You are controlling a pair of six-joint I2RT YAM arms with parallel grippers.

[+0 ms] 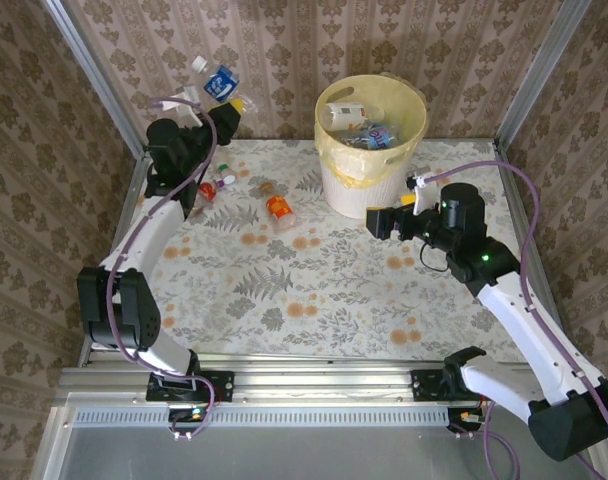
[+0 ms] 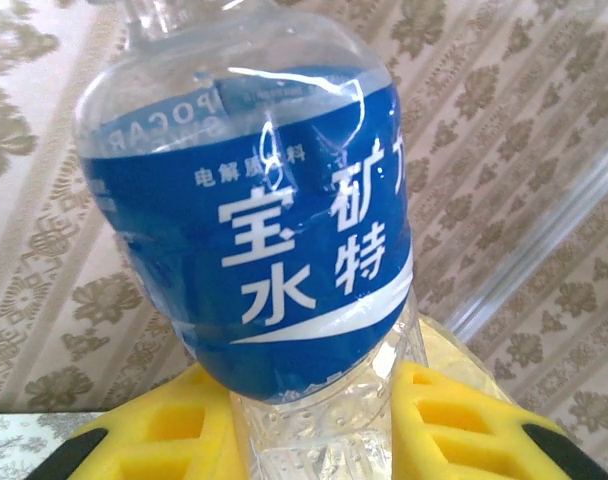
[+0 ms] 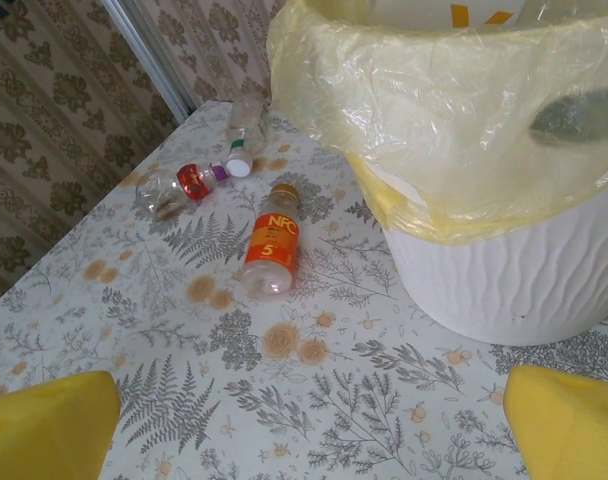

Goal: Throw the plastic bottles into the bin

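Wallpapered booth, fern-print desk (image 1: 314,290). Left gripper (image 1: 219,112) pinching blue-label bottle (image 1: 221,82) low on its body, up at far-left corner, well apart from bin (image 1: 344,185). Right gripper (image 3: 314,430) spread wide, empty, just beside bin. Several bottles (image 1: 369,130) inside already. Left to do: the held one, plus orange-label bottle (image 1: 278,207), red-label bottle (image 1: 206,190) and white-capped bottle (image 3: 242,140) lying on desk. Probably past halfway.
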